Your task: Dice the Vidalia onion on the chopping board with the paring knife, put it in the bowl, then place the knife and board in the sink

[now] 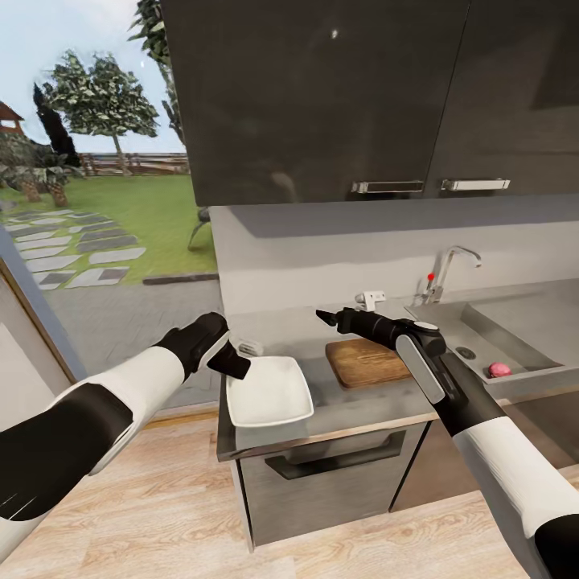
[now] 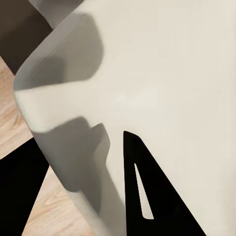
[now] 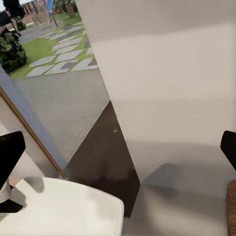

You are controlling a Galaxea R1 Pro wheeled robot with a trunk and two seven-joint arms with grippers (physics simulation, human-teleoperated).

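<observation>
Clearly the left gripper (image 1: 233, 360) pinches the left rim of the shallow white squarish bowl (image 1: 272, 394): rigid, light, glossy, likely slippery. Right gripper (image 1: 326, 317) hovers, fingers apart.

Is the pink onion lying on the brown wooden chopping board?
No, the pink onion lies in the grey steel sink, apart from the brown wooden chopping board.

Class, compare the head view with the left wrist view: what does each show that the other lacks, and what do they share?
Head view alone: the chopping board, the sink with a pinkish object inside, the tap, the right gripper above the countertop. Left wrist view alone: a close look at one dark finger over the bowl's rim. Both: the white bowl and the wood floor.
</observation>
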